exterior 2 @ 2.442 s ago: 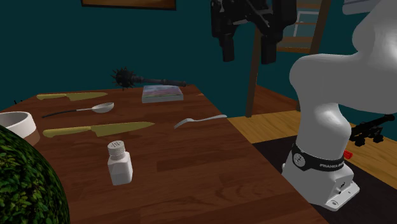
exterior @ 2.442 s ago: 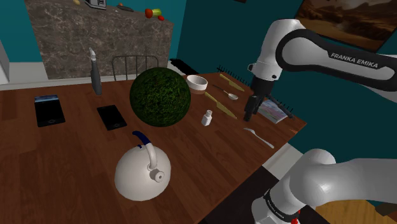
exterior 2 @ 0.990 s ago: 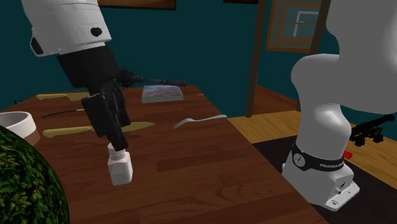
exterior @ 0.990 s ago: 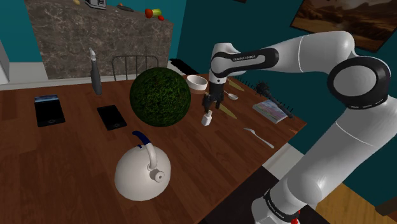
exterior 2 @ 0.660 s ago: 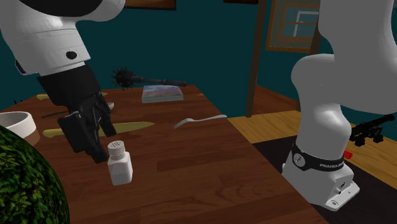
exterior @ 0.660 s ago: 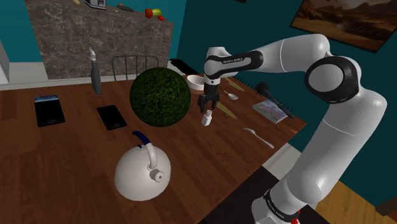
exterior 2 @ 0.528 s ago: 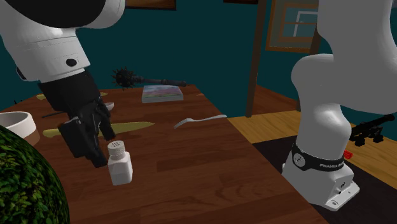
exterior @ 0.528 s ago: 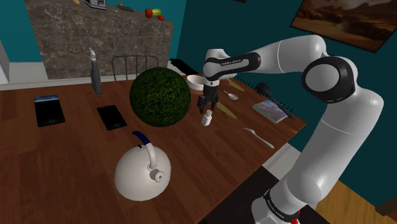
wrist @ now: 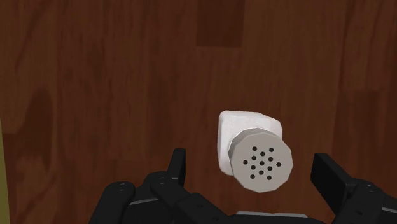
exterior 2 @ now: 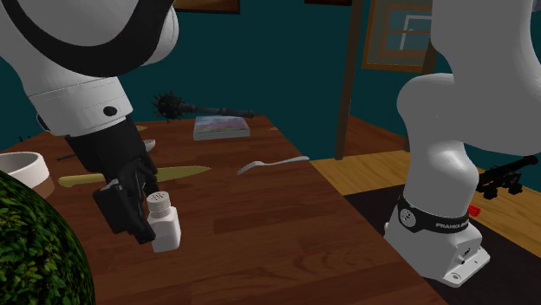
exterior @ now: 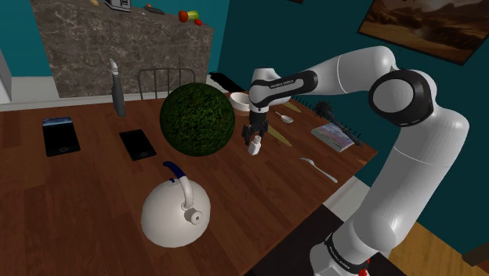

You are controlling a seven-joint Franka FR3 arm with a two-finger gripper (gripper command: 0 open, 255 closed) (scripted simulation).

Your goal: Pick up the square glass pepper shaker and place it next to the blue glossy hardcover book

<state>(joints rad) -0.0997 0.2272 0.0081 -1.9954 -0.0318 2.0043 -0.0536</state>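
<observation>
On the tabletop (wrist: 95, 76), the released end effector (wrist: 252, 160) straddles the white pepper shaker (wrist: 249, 124); off-centre closing may topple it.

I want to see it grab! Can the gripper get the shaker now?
Probably yes. The gripper is open around the shaker, with its fingers on either side, not touching it yet, and nothing sits between.

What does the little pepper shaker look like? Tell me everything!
The pepper shaker is plain white, with a square body and a round cap dotted with small dark holes. It stands upright on the brown wooden table, between the jaws of the gripper, which are open on either side and not touching it.
</observation>
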